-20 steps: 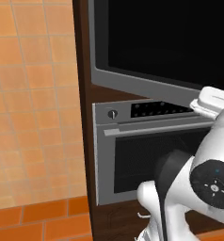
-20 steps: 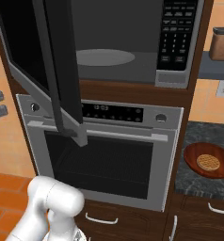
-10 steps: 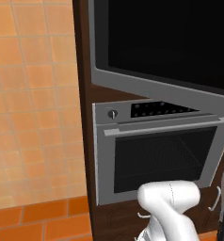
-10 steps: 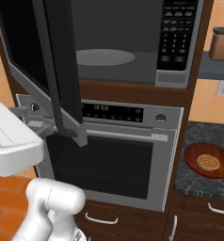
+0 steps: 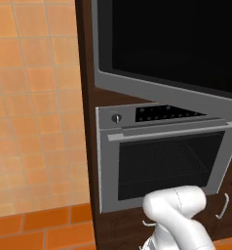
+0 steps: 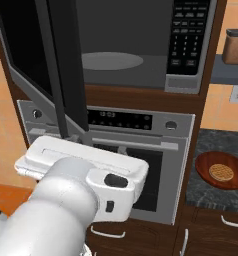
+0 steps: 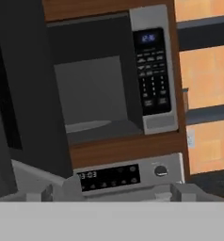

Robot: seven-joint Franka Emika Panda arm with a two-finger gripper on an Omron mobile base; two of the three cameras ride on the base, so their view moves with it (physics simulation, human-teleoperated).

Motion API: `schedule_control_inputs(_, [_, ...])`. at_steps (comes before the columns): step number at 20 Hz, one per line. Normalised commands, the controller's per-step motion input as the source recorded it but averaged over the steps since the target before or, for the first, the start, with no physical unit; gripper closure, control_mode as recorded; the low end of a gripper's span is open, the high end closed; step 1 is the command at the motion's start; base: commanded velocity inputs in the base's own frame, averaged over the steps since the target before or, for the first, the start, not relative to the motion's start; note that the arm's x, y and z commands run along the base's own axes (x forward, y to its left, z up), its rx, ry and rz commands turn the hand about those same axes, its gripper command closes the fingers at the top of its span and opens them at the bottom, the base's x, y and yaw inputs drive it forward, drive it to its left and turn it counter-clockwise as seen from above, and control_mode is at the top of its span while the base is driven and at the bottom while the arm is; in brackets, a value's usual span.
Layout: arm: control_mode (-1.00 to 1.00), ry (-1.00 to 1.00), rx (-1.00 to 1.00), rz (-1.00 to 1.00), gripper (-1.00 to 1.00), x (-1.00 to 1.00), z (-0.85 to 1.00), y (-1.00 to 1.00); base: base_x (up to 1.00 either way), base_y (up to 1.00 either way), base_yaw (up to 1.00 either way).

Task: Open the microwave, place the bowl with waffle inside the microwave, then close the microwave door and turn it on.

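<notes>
One microwave (image 6: 141, 45), door (image 6: 41, 65) swung wide to my nine o'clock, cavity showing its turntable. One bowl with waffle (image 6: 222, 171) on the counter (image 6: 203, 187) at three o'clock, right of the oven (image 6: 136, 150). My jaws stand fully apart, holding nothing.

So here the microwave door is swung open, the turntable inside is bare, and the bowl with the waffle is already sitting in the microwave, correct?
Not quite. The microwave door is open and the turntable is bare, but the bowl with the waffle is not inside the microwave. The right base view shows it on the dark counter, to the right of the oven.
</notes>
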Motion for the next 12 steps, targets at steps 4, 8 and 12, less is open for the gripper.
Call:
schedule_control_inputs(4, [-1.0,0.08,0.09,0.45,-1.0,0.41,-0.05,-0.39,0.0,0.0,0.0])
schedule_control_inputs(8, [-1.0,0.01,0.15,0.45,1.0,0.92,-0.23,-0.05,0.0,0.0,0.0])
schedule_control_inputs(12, [-1.0,0.07,0.11,0.52,1.0,1.0,-0.31,-0.14,0.0,0.0,0.0])
